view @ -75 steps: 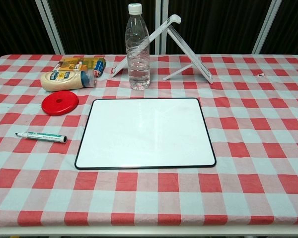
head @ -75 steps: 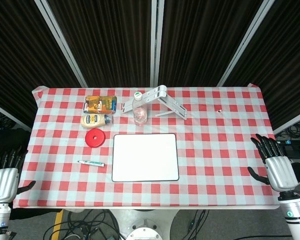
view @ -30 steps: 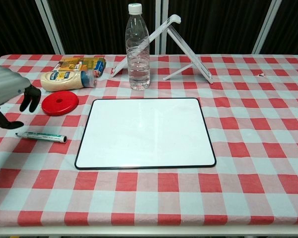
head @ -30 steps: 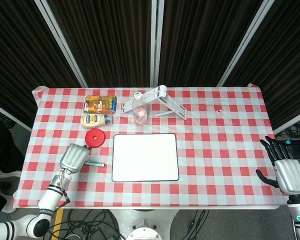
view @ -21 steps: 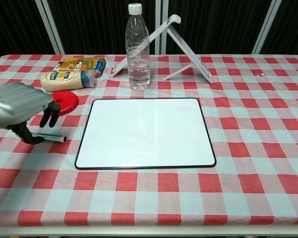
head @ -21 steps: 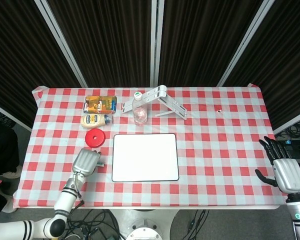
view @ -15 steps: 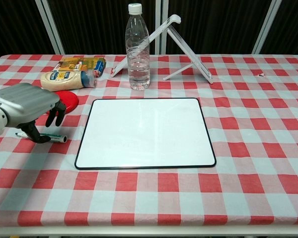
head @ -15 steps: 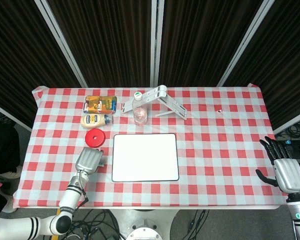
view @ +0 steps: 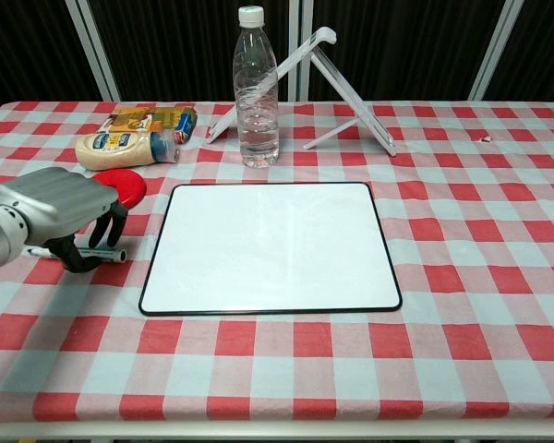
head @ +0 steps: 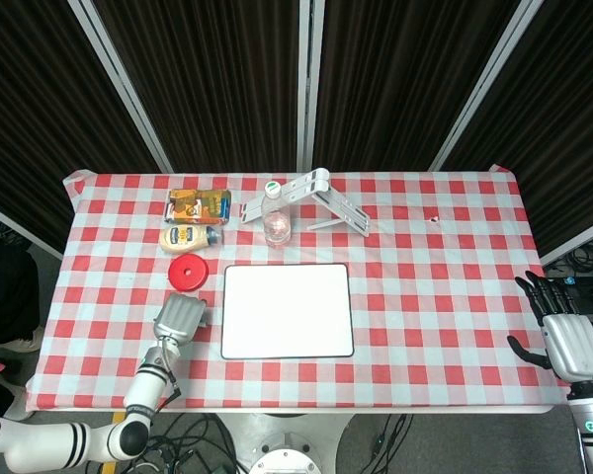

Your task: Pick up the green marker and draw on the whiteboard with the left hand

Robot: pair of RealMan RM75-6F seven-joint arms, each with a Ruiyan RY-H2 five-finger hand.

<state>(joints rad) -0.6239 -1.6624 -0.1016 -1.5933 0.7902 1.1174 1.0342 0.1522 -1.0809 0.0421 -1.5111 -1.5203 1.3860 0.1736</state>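
Note:
The green marker lies on the checked cloth left of the whiteboard; both its ends show, and only part of its middle is hidden. My left hand arches over it, with fingers curled down behind the marker and the thumb in front. Whether they press on it is unclear. In the head view the left hand hides the marker, just left of the whiteboard. My right hand hangs past the table's right edge with fingers spread, holding nothing.
A red lid sits just behind the left hand. A mayonnaise bottle and an orange box lie further back. A water bottle and a white folding stand are behind the whiteboard.
My left hand came in from the table's left edge, moved right over the marker and lowered, its fingers curling around it. The right hand has barely moved.

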